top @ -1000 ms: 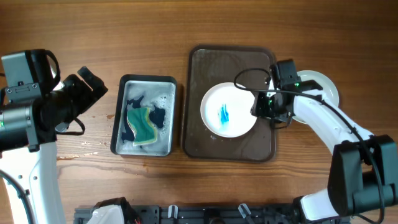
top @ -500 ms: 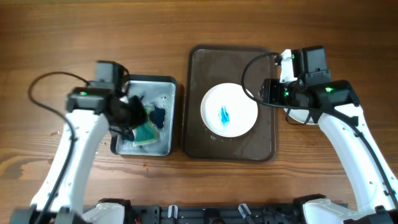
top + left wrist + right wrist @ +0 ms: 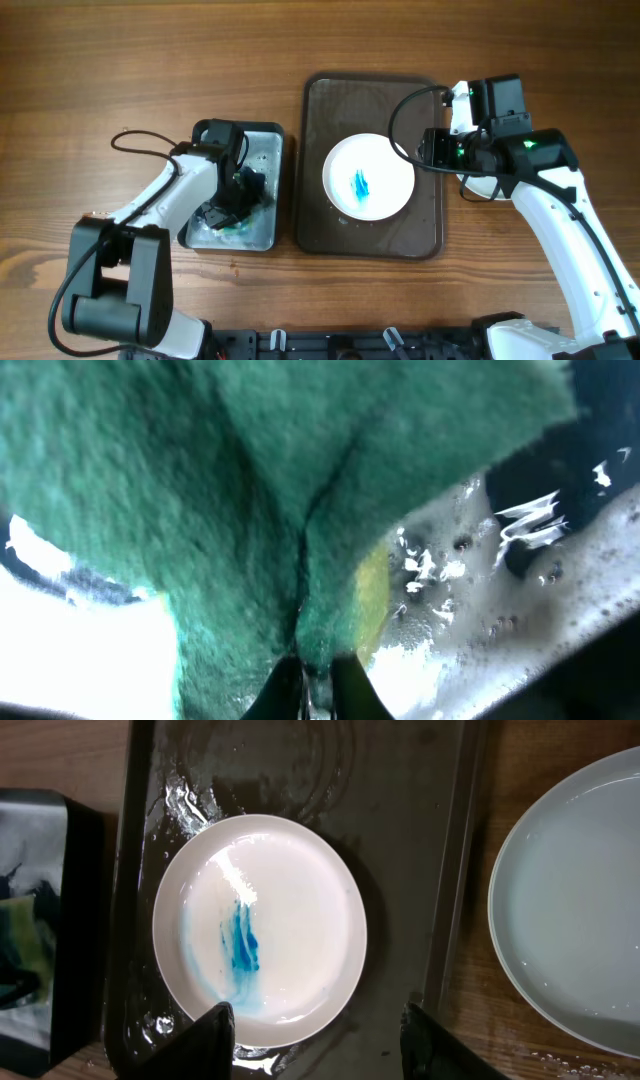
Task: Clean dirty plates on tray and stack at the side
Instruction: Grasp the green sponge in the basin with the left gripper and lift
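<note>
Currently, your inventory runs as follows.

- Desk: brown wood, and it carries everything listed below.
- Tray: dark brown, right of centre, with a wet floor. You have one plate on it.
- Basin: black, just left of the tray. It holds foamy water and the sponge.
- Plate, clean: plain white, on the desk just right of the tray. In your overhead view the right arm covers most of it.
- Plate, dirty: white, lying flat in the middle of the tray, well inside the rim.
- Smear: bright blue, left of the dirty plate's centre.
- Sponge: green with a yellow edge, lying in the basin. It fills most of your left wrist view, and a crease runs down to the fingertips.
- Left gripper: down in the basin and clenched on a fold of the sponge, with the fingertips almost touching.
- Right gripper: about half open, holding nothing. It hangs above the tray, and in your wrist view its fingers stand either side of the dirty plate's lower rim.
</note>
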`<state>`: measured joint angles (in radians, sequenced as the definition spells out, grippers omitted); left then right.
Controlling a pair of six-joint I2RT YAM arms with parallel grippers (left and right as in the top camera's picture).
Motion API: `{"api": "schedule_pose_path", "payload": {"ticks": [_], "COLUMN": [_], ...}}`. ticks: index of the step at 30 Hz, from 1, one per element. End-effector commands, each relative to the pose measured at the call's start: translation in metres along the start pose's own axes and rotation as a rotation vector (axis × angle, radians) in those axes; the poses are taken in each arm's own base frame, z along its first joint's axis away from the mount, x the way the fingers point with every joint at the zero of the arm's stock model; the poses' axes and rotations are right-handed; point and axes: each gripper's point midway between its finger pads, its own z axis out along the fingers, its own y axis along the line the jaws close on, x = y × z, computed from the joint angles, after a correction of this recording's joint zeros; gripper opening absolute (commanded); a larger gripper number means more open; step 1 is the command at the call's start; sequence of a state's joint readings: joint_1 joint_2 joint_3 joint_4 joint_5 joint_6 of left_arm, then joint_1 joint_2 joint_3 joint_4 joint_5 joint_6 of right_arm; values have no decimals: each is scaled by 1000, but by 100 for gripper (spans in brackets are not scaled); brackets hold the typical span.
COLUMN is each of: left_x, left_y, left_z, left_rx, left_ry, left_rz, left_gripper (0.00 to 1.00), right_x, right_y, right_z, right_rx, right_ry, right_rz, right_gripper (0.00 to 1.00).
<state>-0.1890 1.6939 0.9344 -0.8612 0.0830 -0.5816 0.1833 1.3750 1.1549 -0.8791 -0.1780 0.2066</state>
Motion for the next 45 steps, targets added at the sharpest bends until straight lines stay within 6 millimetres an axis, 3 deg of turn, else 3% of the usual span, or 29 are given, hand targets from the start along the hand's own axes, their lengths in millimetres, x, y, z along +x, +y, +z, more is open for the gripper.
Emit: {"api": "schedule_pose_path", "payload": {"ticks": [1,3,5,7,10,11,13,16,19,22,23,26,27,32,34,37,39,43,45], "left_x": [-13,-19,-28,-35,-39,-39,-45,-54,-58,-66,-66,-58,-53,-19,-15,-16,-16,-23,-27], "left_y": [-16,-16,-7,4,15,19,25,23,20,7,2,-8,-9,-1,5,14,18,18,17], "left_z": [-37,-60,-71,-73,-60,-52,-29,-4,-1,-28,-45,-78,-81,-67,-47,-15,7,12,8], "left_rx": [43,39,-3,-70,-133,-151,-188,-179,-173,-139,-123,-73,-64,-62,-68,-73,-55,-54,-61], "left_ry": [-44,-97,-164,-211,-222,-221,-240,-262,-272,-290,-288,-255,-237,-90,-81,-126,-160,-203,-217], "left_rz": [10,23,19,15,11,11,10,8,14,75,75,80,81,80,71,30,20,31,42], "left_gripper": [27,46,62,63,63,61,47,8,4,4,11,54,60,63,54,53,36,4,4], "right_x": [-5,-3,-2,-2,-2,-2,-2,-2,1,1,1,2,3,7,8,8,8,7,7], "right_y": [-2,-2,-2,-2,-2,-2,-2,-2,-3,-3,-3,-3,-4,-4,-4,-4,-4,-7,-9], "right_z": [-5,-5,-5,-5,-5,-5,-5,-5,-5,-5,-5,-5,-5,-5,-5,-5,-5,-5,-5], "right_rx": [12,14,14,14,14,14,14,14,16,17,17,18,19,22,23,23,23,37,52], "right_ry": [-15,-10,-6,-6,-6,-6,-6,-6,6,8,8,13,15,31,33,33,34,30,25], "right_rz": [-11,-10,-10,-10,-9,-10,-8,7,12,19,19,20,21,23,24,24,24,67,121], "right_gripper": [53,53,53,53,53,53,53,53,50,49,49,49,49,49,49,49,49,49,50]}}
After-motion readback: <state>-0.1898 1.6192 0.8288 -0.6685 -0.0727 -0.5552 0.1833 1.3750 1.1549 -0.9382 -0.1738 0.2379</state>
